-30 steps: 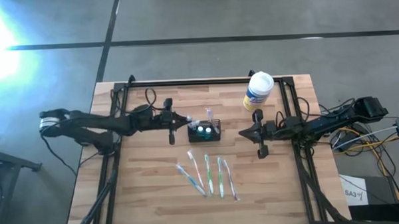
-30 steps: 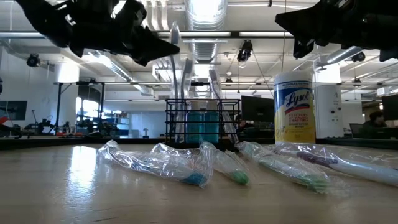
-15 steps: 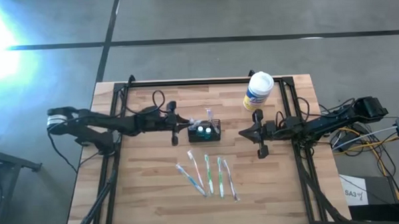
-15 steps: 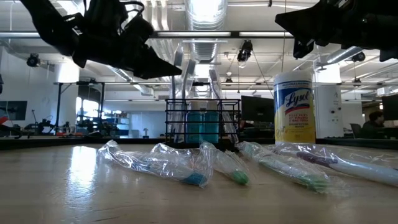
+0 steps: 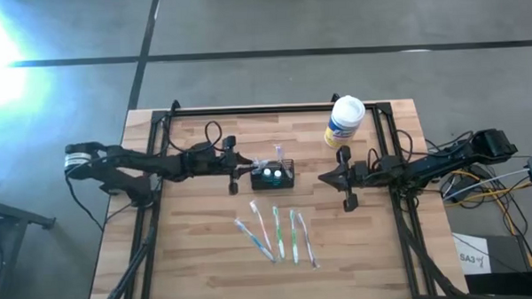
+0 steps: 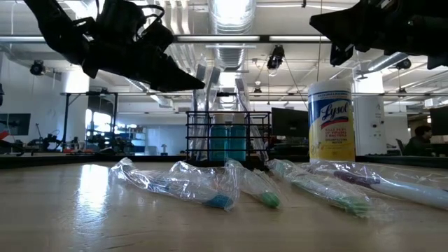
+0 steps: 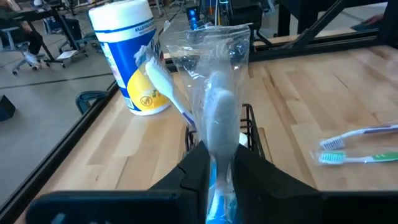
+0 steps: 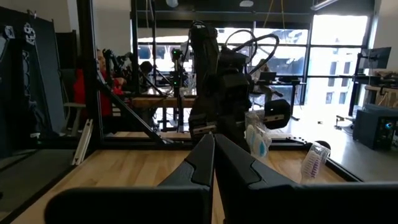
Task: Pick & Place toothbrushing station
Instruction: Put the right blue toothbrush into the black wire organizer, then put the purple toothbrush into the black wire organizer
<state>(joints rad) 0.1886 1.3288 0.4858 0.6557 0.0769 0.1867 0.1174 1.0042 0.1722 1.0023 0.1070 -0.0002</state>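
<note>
The small black wire-mesh caddy [image 5: 273, 176] stands near the middle of the pale wooden table [image 5: 198, 249]. Two teal bottles with white caps sit inside it, and a wrapped toothbrush [image 5: 279, 153] stands in it, tilted toward 12 o'clock.

The left gripper [image 5: 243, 165] hangs just at the caddy's 9 o'clock side, above the table. In the left wrist view its two dark fingers [image 7: 200, 167] sit close on each side of a white toothbrush in a clear plastic wrapper [image 7: 217, 118]. The fingers look a tiny bit apart. I cannot tell if they squeeze the toothbrush or only touch it.

The right gripper [image 5: 324, 176] hangs at 3 o'clock from the caddy, well apart from it. Its fingers [image 8: 211, 155] are pressed together and hold nothing.

A white-and-yellow round tub with a white lid [image 5: 344, 121] stands at 2 o'clock from the caddy. Five more wrapped toothbrushes [image 5: 276, 233] lie side by side on the table at 6 o'clock from the caddy.
</note>
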